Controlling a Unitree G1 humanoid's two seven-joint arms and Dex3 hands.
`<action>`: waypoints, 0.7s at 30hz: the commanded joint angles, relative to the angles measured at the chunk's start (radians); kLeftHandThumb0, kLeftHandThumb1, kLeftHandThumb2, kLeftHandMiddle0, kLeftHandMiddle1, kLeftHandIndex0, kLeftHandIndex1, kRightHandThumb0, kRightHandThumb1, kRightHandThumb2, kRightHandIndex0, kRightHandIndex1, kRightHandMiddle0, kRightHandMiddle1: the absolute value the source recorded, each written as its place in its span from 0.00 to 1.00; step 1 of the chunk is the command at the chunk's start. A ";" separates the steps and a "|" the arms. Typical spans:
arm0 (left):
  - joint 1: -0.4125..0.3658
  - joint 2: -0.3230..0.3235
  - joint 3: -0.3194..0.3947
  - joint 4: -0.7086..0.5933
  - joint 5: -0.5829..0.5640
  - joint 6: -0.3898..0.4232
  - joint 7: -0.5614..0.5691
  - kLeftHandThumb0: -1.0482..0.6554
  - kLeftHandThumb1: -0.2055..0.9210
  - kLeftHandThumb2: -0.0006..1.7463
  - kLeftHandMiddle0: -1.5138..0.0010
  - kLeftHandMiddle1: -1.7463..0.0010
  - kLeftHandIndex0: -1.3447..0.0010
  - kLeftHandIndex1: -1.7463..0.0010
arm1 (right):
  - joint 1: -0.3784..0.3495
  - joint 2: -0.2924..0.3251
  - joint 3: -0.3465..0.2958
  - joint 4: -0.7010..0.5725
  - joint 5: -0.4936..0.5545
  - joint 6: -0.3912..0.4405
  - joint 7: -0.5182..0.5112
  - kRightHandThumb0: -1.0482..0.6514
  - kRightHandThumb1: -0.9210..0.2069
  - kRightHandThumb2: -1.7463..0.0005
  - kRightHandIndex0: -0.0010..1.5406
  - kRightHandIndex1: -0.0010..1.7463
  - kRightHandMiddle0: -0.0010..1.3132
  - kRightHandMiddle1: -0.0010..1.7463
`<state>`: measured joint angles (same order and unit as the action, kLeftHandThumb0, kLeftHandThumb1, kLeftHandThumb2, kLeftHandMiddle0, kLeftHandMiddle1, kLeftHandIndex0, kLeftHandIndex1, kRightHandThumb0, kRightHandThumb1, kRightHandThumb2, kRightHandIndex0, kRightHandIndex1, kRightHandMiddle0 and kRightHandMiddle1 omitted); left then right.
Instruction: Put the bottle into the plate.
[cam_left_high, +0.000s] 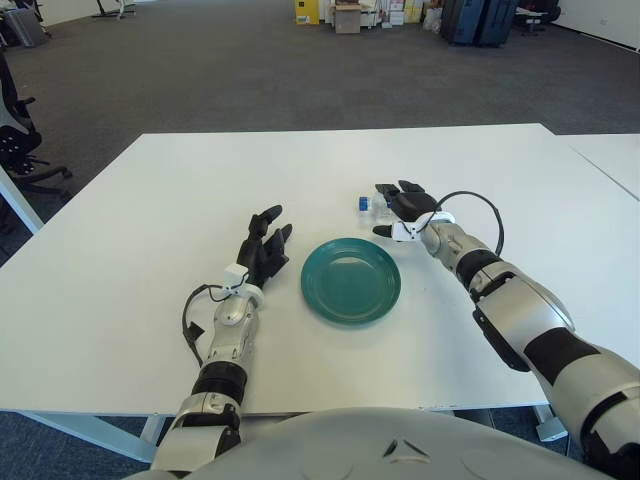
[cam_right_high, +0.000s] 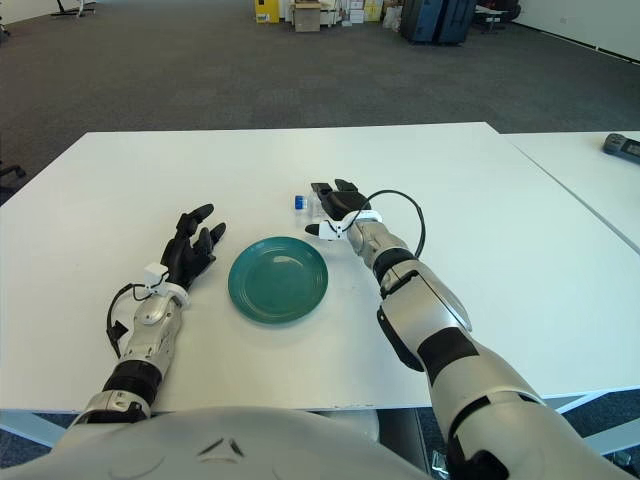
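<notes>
A small clear bottle with a blue cap (cam_left_high: 364, 203) lies on its side on the white table (cam_left_high: 150, 230), just beyond the teal plate (cam_left_high: 351, 281). My right hand (cam_left_high: 392, 209) is down over the bottle's body. Its fingers are spread beyond the bottle and its thumb is on the near side, not closed on it. Most of the bottle is hidden behind the hand; only the cap end shows on the left. The plate holds nothing. My left hand (cam_left_high: 266, 240) shows to the left of the plate with its fingers spread and nothing in them.
A second white table (cam_left_high: 612, 160) stands close on the right, with a dark object (cam_right_high: 622, 146) on it. An office chair (cam_left_high: 18, 140) is off the table's left side. Boxes and cases stand far back across the carpet.
</notes>
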<state>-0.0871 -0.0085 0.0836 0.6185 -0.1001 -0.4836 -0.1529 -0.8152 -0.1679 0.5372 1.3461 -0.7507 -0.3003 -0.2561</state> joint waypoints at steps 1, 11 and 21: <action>0.037 0.006 0.007 -0.004 -0.009 0.032 -0.004 0.12 1.00 0.46 0.60 0.97 0.98 0.49 | 0.016 -0.005 -0.010 0.018 0.021 0.020 0.040 0.05 0.00 0.59 0.07 0.01 0.00 0.17; 0.055 0.018 0.014 -0.028 -0.020 0.035 -0.011 0.11 1.00 0.46 0.59 0.97 0.97 0.48 | 0.013 -0.007 -0.022 0.017 0.042 0.027 0.066 0.07 0.00 0.60 0.09 0.01 0.00 0.19; 0.063 0.029 0.019 -0.041 -0.028 0.033 -0.029 0.12 1.00 0.47 0.59 0.97 0.96 0.47 | 0.015 -0.014 -0.031 0.015 0.048 0.029 0.088 0.08 0.00 0.60 0.10 0.01 0.00 0.20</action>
<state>-0.0449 0.0082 0.0945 0.5619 -0.1192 -0.4686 -0.1682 -0.8197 -0.1750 0.5076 1.3409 -0.7172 -0.2879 -0.2076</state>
